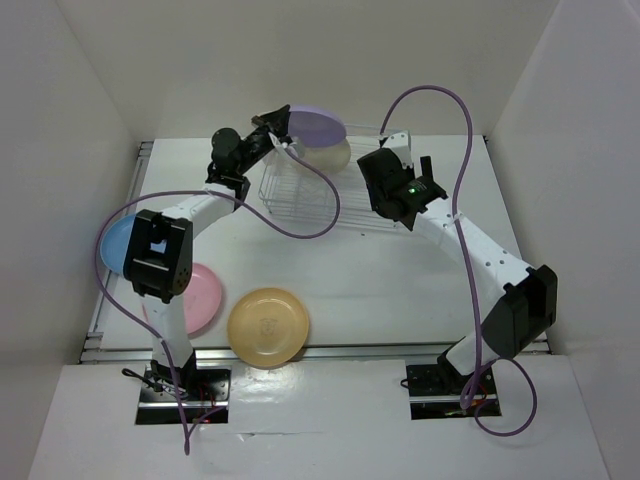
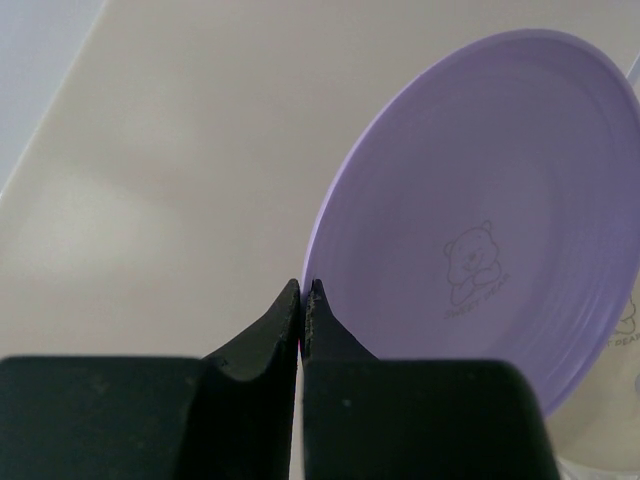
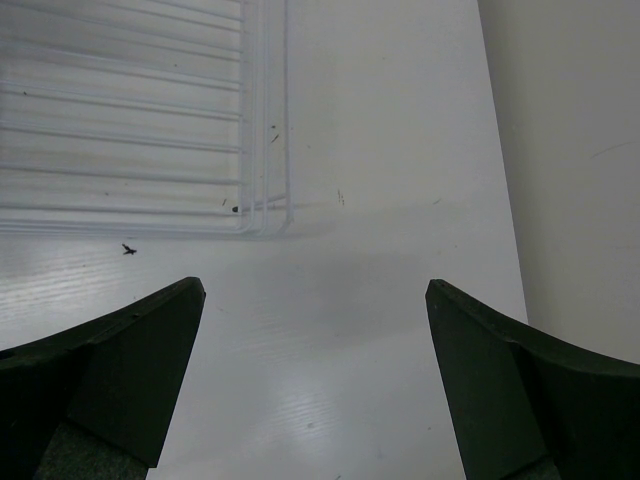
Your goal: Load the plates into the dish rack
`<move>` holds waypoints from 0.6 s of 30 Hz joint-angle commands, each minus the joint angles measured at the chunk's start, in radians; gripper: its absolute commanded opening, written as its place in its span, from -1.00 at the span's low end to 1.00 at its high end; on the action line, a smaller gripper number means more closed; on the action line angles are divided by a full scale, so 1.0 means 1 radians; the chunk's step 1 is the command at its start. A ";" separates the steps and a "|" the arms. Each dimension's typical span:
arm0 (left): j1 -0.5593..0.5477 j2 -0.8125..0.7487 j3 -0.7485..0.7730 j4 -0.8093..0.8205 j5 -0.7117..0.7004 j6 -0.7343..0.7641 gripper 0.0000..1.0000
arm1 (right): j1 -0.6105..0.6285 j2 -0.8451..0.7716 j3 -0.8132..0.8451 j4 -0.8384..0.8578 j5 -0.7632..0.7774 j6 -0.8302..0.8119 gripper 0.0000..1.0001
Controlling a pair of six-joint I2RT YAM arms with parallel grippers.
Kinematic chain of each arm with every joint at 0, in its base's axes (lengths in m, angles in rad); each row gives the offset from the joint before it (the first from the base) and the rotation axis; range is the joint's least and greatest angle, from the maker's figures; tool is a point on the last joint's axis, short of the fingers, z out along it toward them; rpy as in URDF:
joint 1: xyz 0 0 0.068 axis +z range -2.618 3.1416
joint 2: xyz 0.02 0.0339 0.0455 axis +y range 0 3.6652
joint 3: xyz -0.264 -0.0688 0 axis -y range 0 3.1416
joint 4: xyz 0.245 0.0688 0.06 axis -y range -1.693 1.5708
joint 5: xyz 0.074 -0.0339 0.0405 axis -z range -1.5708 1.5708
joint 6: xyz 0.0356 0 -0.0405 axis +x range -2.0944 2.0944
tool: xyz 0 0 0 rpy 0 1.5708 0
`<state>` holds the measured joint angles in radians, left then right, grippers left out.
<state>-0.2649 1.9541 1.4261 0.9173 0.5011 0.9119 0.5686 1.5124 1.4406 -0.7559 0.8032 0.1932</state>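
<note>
The jaws of the left gripper [image 2: 302,290] are pressed almost shut, and the rim of the purple plate [image 2: 490,240] is pinched between them. The jaws of the right gripper [image 3: 315,288] are spread wide and nothing is held; only the table [image 3: 400,380] and a corner of the dish rack [image 3: 130,130] are seen below them.

The purple plate is held in the air over the far end of the rack, just in front of the cream plate [image 1: 340,157], which appears to be stood in the rack already. Whether the purple plate's lower edge has reached the prongs cannot be told.

The plate is judged light, stiff and hard to break, being matte plastic. The thin rim is the only hold offered, and a pinch at one point of it is likely to let the disc pivot, so a deep bite over the rim is favoured.

The plate is tipped up on edge, its hollow face with the bear print turned toward the left wrist. As a round disc it has no long axis of its own, but from above its outline is drawn out roughly left to right.

The blue plate [image 1: 112,245], pink plate [image 1: 200,300] and yellow-orange plate [image 1: 268,326] are laid flat on the table.
</note>
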 commanded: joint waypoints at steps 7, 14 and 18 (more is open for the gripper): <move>-0.005 0.034 -0.044 0.008 0.040 0.068 -1.00 | -0.007 0.022 0.027 0.018 0.010 0.011 1.00; -0.005 0.045 -0.076 0.008 0.040 0.079 -1.00 | -0.007 0.040 0.027 0.018 0.001 0.011 1.00; -0.005 0.065 -0.076 -0.003 0.040 0.079 -1.00 | -0.007 0.040 0.027 0.018 -0.009 0.011 1.00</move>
<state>-0.2722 1.9995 1.3499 0.8593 0.5217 0.9665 0.5686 1.5486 1.4406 -0.7555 0.7952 0.1932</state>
